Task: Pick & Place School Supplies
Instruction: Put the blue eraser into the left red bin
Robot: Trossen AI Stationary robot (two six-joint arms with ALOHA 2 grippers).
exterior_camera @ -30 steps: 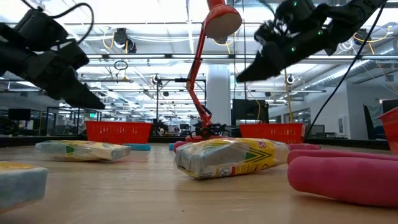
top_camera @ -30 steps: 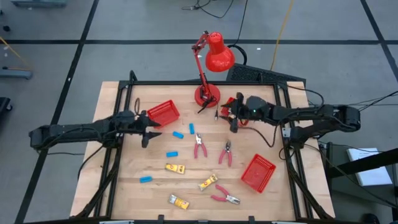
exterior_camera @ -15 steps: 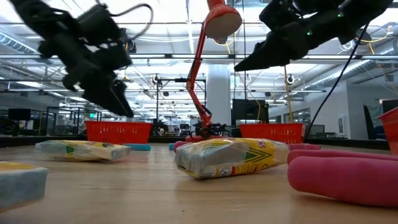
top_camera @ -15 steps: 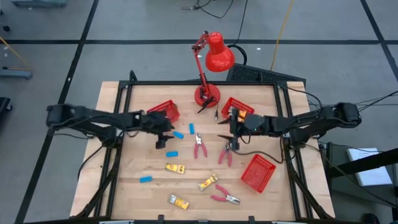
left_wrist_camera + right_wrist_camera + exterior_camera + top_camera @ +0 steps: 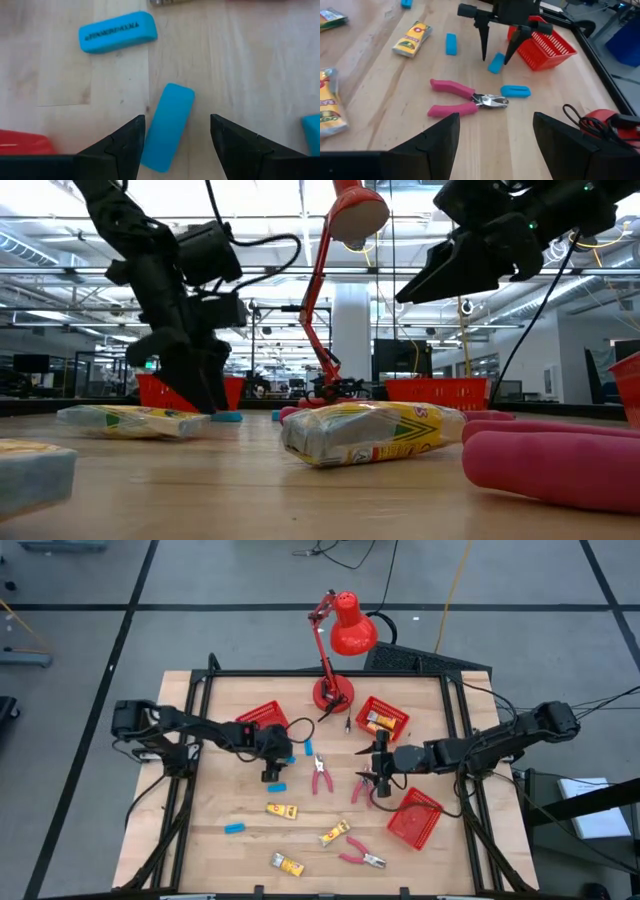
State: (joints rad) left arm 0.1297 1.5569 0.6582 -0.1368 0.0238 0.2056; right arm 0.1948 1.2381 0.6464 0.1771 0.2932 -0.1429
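My left gripper [image 5: 272,766] is open and low over the table. Its fingers stand on either side of a light-blue block [image 5: 167,125] that lies flat on the wood, seen from across the table as block [image 5: 496,62]. Two more blue blocks [image 5: 117,32] [image 5: 277,786] lie close by. My right gripper [image 5: 376,772] is open and hovers high [image 5: 440,275] above pink-handled pliers [image 5: 362,787]. Another pair of pliers [image 5: 465,97] lies between the two grippers. Yellow packets [image 5: 283,810] [image 5: 334,832] [image 5: 287,863] lie toward the near edge.
Three red mesh baskets stand on the table: one [image 5: 262,718] beside my left gripper, one [image 5: 382,717] at the far side with a yellow packet inside, one [image 5: 413,817] at the right. A red desk lamp [image 5: 335,690] stands at the far edge. A third pair of pliers [image 5: 360,857] and a blue block [image 5: 235,828] lie near.
My left gripper has swung toward the table's right, past the left basket, and dropped down over the blue block. My right gripper has moved from above the far basket toward the near edge, ending above the pliers. No object has moved.
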